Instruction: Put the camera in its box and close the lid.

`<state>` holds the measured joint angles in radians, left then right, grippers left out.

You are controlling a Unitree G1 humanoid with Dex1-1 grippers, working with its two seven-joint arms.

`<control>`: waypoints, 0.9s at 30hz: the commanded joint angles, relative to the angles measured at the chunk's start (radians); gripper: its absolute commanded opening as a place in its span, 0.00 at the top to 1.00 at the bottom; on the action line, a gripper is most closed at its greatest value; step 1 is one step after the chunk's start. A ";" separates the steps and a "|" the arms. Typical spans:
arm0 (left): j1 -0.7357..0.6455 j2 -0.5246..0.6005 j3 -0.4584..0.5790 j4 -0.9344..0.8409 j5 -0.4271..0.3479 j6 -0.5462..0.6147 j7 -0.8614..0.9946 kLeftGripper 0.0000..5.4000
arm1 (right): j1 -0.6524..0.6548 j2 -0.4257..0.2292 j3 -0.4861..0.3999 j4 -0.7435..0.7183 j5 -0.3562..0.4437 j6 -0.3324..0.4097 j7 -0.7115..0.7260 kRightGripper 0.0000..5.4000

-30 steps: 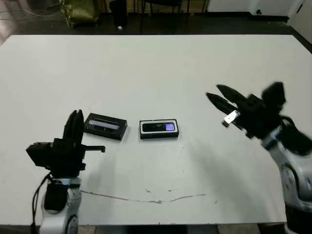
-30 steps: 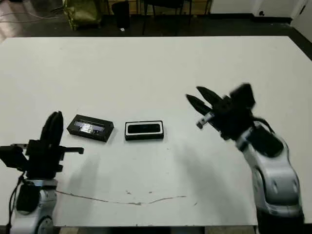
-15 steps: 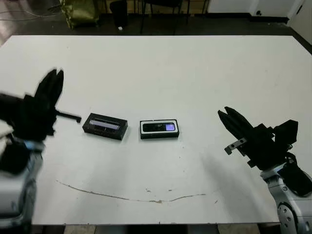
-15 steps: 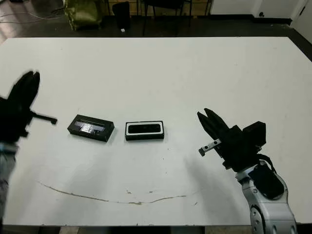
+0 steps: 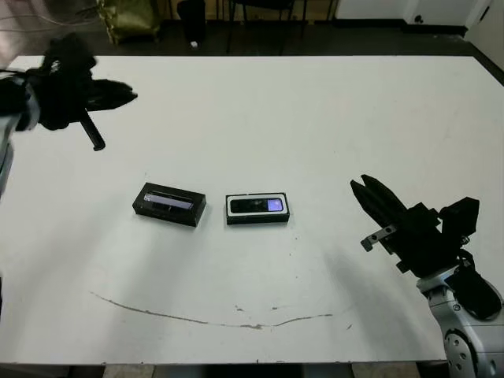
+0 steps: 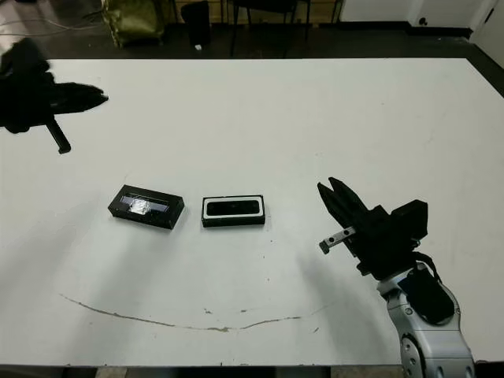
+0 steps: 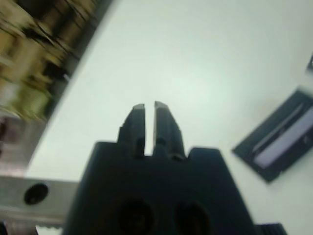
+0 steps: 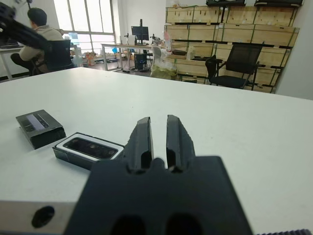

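Camera (image 5: 257, 206): you see it already seated in the box (image 5: 257, 217).
Lid (image 5: 169, 204): off, just beside.
Left hand (image 5: 118, 94): swung up and away, clenched, empty.
Right hand (image 5: 365, 191): pulled back, clenched, empty.
Meaning: closing remains.

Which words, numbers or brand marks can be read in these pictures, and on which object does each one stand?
None can be read.
Camera in the box: its purple screen glows, but no characters can be made out.
Lid: only a plain glossy strip, no print visible.
Stacked crates behind the table: any markings are too small to read.
Monitor in the background: too small and blurred to read.
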<state>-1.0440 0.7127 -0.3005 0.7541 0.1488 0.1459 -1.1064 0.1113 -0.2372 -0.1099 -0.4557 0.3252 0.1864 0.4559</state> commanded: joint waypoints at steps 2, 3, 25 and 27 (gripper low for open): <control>-0.067 -0.102 -0.072 0.195 0.092 -0.039 0.014 1.00 | 0.021 -0.001 0.004 0.007 0.005 0.011 -0.023 1.00; -0.069 -0.119 -0.074 0.216 0.100 -0.055 0.021 1.00 | 0.022 -0.002 0.005 0.004 0.005 0.013 -0.026 1.00; 0.067 -0.157 -0.149 0.145 0.265 -0.247 0.096 1.00 | 0.034 -0.011 0.030 -0.020 -0.002 0.036 -0.068 1.00; 0.069 -0.155 -0.159 0.146 0.280 -0.257 0.093 1.00 | 0.037 -0.012 0.030 -0.021 -0.002 0.035 -0.070 1.00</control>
<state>-1.0056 0.5485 -0.4410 0.9001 0.4127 -0.1051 -1.0031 0.1297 -0.2381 -0.0816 -0.4776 0.3270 0.2022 0.3933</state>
